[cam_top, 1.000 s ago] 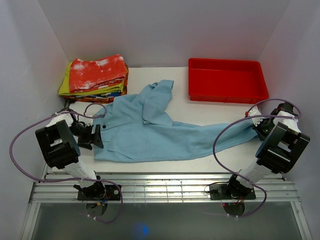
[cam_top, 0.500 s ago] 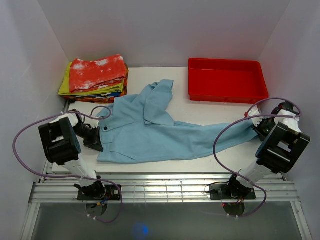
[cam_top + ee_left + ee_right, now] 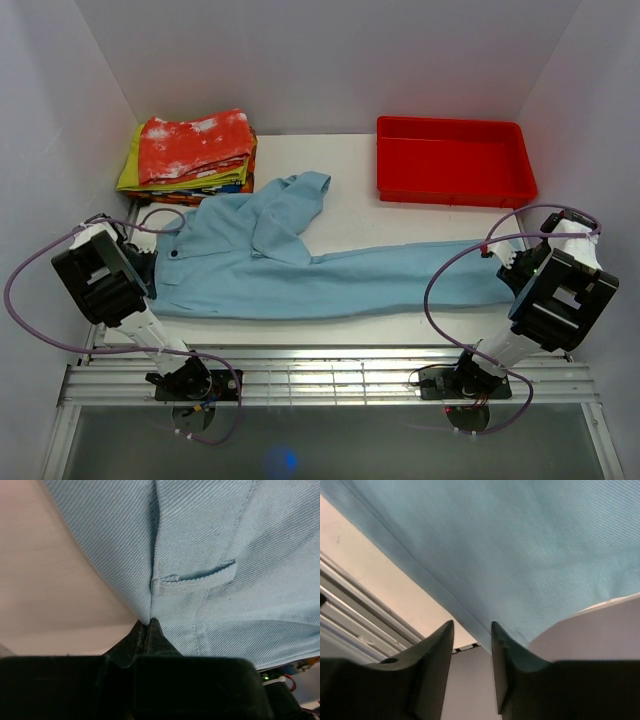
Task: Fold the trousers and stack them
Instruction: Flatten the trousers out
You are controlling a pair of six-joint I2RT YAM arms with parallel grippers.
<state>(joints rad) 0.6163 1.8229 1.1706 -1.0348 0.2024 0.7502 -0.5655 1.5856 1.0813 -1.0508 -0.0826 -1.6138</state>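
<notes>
Looking down from above, we have the trousers [image 3: 300, 270] lying long across the surface [image 3: 400, 222], their axis running left to right, parallel to the near edge. The waist end [image 3: 185, 262] sits at the left, right up against the left claw [image 3: 148, 268]. The wrist view there shows that claw's fingers pressed together on a seam of blue cloth, and we'd call that a firm pinch. Over on the right, the cuff end [image 3: 485, 275] reaches the right claw [image 3: 470, 627]. Here the fingers stand apart with the hem lying just at the tips, and we can't tell whether any cloth sits between them. So each arm is at one end, and the cloth runs straight between the two.

The catch is the loose leg [image 3: 292, 200], flopped over towards the far side, off the main line and nearer the left arm than the right. The folded clothes [image 3: 190, 150] lie far left, just beyond the waist; the red tray [image 3: 455, 198] sits far right. In our judgement the fold turns on that left-right axis: the cuff travels left towards the waist, once the stray leg is brought in line.
</notes>
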